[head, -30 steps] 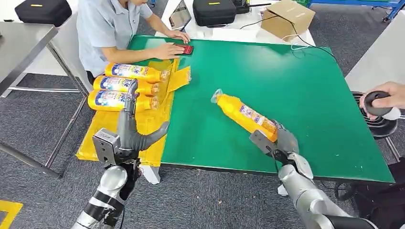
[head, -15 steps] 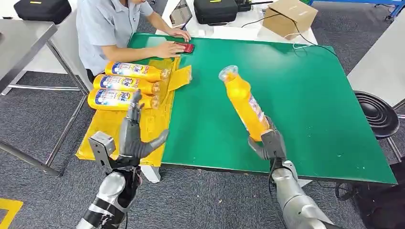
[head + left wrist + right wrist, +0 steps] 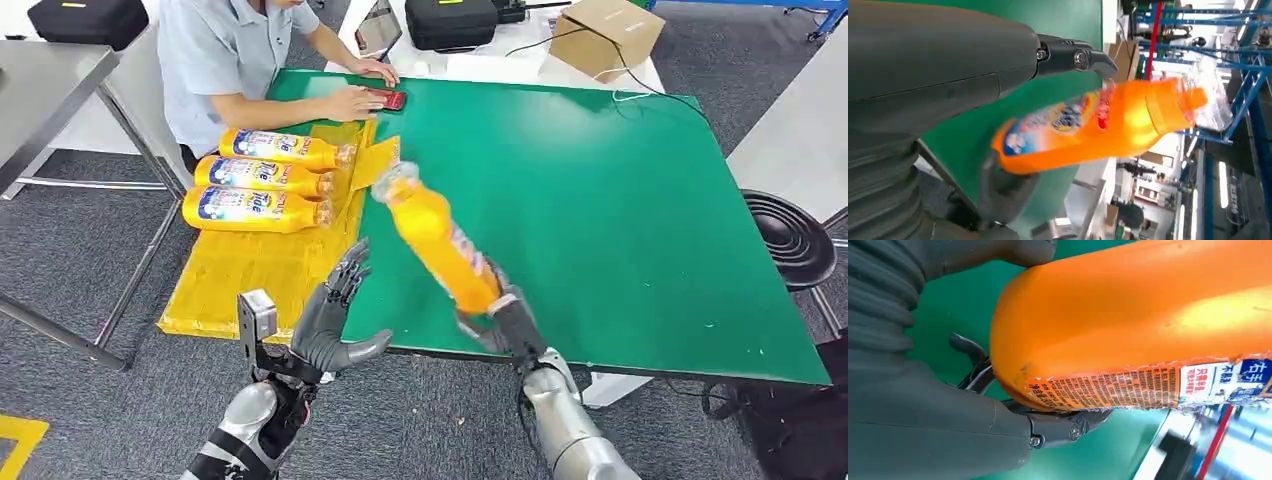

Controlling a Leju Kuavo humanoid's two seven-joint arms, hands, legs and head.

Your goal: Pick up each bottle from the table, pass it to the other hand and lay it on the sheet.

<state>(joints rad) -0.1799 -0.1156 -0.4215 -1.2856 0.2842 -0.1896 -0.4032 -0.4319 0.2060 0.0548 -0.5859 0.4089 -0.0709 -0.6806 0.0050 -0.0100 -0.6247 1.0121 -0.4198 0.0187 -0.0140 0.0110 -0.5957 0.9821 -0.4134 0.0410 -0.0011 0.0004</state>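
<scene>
Passing the lifted bottle (image 3: 437, 243): right hand (image 3: 507, 322) grips its base, tilted above the green table's (image 3: 620, 200) near edge. Left hand (image 3: 335, 320) waits beside it, fingers apart, empty. Advice: left should clasp mid-body firmly before right lets go. Count: three bottles (image 3: 258, 180) on the yellow sheet (image 3: 250, 275), one aloft.
</scene>
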